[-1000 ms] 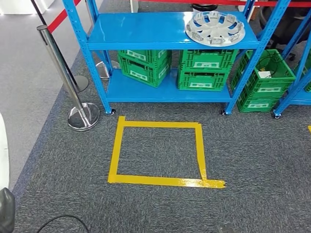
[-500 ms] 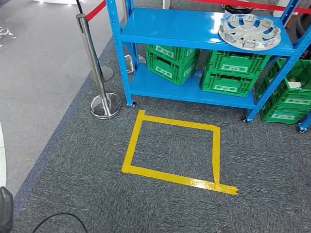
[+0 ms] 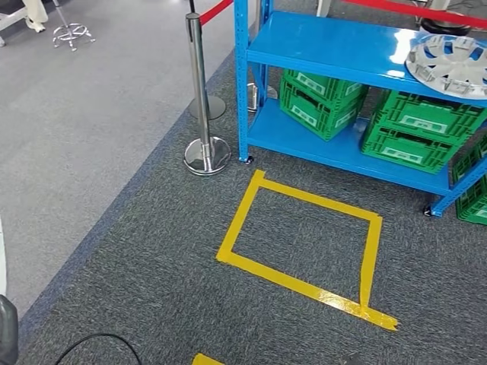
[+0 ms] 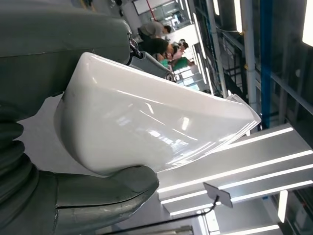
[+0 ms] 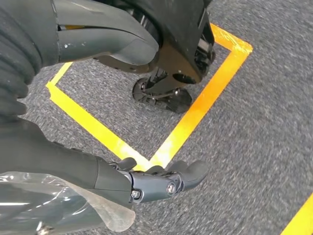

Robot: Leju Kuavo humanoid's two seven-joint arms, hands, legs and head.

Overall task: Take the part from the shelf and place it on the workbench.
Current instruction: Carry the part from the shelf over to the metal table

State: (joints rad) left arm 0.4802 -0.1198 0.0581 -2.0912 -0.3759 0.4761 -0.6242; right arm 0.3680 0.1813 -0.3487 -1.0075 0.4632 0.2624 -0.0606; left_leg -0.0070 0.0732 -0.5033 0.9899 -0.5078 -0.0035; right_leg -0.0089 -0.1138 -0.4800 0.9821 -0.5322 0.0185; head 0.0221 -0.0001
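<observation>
Head view is looking down at grey carpet with a yellow tape square [image 3: 298,285] just in front of a blue shelf [image 3: 345,49]. Green crates [image 3: 322,95] are sitting on its low level, a silver wheel cover [image 3: 450,65] on the top right, and a chrome post [image 3: 201,99] is standing to its left.

I am holding the white glossy part [image 4: 147,127] in my left hand [image 4: 55,200], thumb pressing one face and the rest of the hand on the other. My right hand [image 5: 155,183] is hanging over the tape with its fingers stretched out, holding nothing.

I judge this to be the carry to the workbench. The part looks slick, so I should be gripping it firmly and swinging it well clear of the post and shelf uprights.

Its long axis is running straight out from my palm, with the rounded end at my thumb and the thin tapering end pointing away from my wrist.
</observation>
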